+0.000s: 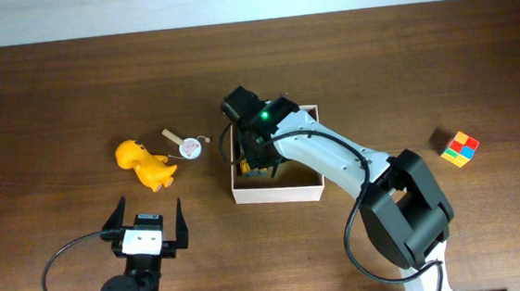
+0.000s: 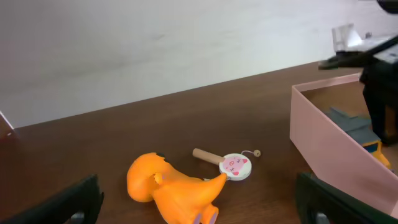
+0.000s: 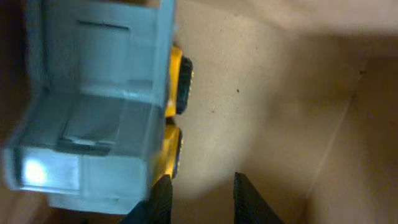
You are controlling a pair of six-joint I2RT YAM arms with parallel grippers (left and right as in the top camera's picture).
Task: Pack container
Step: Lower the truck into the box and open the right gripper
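Observation:
The container is a shallow box with white walls and a tan inside, at the table's middle. It also shows in the left wrist view. My right gripper reaches down into its left half. In the right wrist view the right gripper is partly closed with nothing between its fingers, just above the tan floor. A grey-blue toy truck with black wheels lies on that floor beside the left finger. My left gripper is open and empty near the table's front edge.
An orange toy dinosaur lies left of the container, in front of the left gripper. A small round drum toy with a wooden handle lies between the dinosaur and the container. A colour cube sits far right.

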